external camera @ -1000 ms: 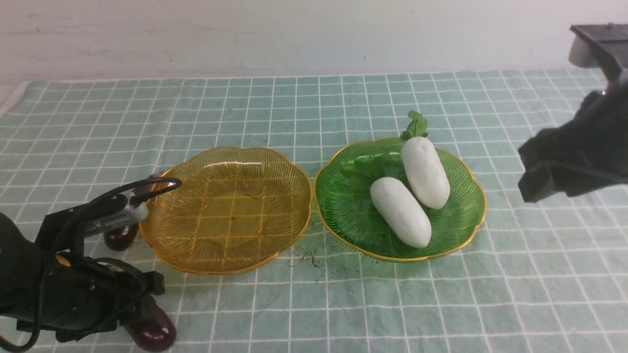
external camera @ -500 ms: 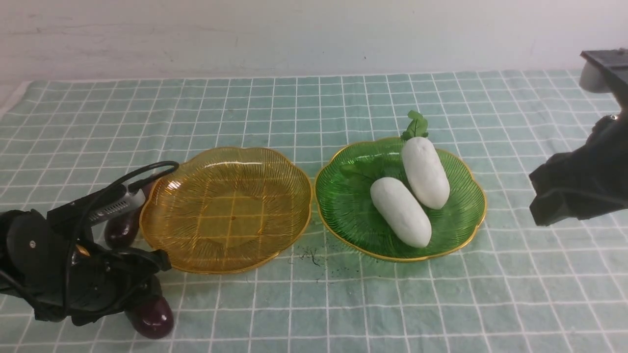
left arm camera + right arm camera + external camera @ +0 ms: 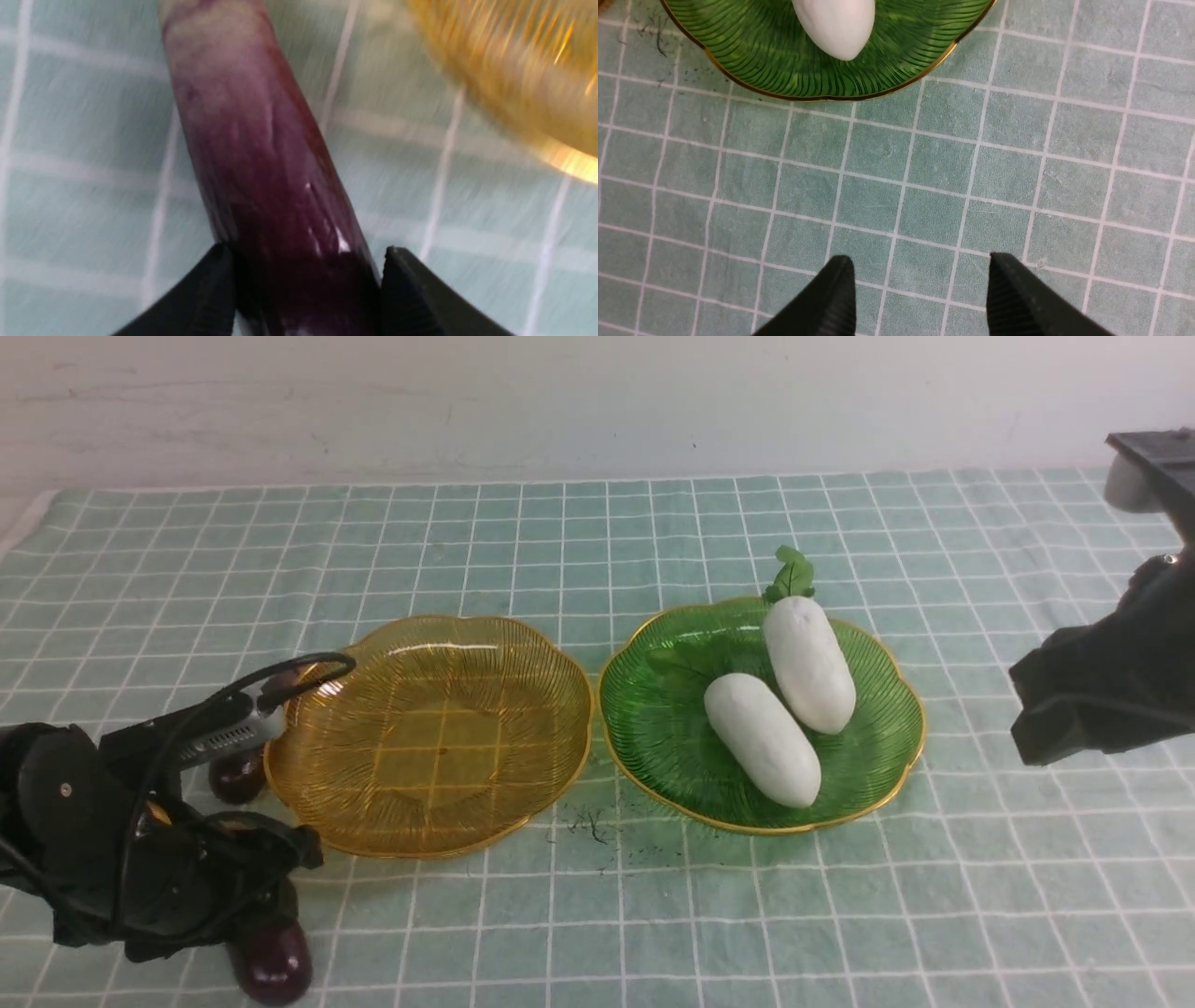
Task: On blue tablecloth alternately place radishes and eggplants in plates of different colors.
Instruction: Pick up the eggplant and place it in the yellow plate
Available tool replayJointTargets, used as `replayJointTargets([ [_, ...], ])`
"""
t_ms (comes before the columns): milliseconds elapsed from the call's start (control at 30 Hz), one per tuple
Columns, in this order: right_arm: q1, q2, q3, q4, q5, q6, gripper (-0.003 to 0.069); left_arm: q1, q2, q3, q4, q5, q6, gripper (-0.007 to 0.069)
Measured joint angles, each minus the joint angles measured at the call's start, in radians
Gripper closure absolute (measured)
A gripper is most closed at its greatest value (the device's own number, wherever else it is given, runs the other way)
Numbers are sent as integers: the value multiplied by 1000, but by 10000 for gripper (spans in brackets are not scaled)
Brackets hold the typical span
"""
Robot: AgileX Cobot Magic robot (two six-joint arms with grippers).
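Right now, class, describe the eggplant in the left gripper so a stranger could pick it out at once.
On the checked cloth, find the amber plate; two purple eggplants lie left of it. The held eggplant is nearest the robot, in the left gripper; the other eggplant sits beside the plate's rim.

Left arm (image 3: 112,868): matte black housing with a rounded joint cap (image 3: 58,793), one small bright screw at its centre. Thin black cable (image 3: 308,665) loops off a grey ribbed module (image 3: 224,737). Small orange-yellow mark (image 3: 155,813) beside the cap.

Right arm (image 3: 1102,700): black, blocky, angular. Pale grey cylinder (image 3: 1125,485) under a flat black plate.

Left pincer (image 3: 306,249) and right pincer (image 3: 919,257): black wedge-shaped fingers (image 3: 1017,298), fine ribbing on inner faces.
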Motion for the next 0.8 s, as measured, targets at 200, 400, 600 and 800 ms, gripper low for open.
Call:
replayJointTargets([
  [200, 0, 0, 0, 0, 0, 0, 302, 0, -130, -158, 106, 328, 32, 265],
  [400, 0, 0, 0, 1, 0, 0, 302, -16, -110, -326, 49, 385, 183, 265],
  [600, 0, 0, 0, 3, 0, 0, 302, -76, 38, -450, -54, 385, 329, 265],
  [800, 0, 0, 0, 5, 0, 0, 302, -142, 297, -646, -77, 378, 372, 273],
])
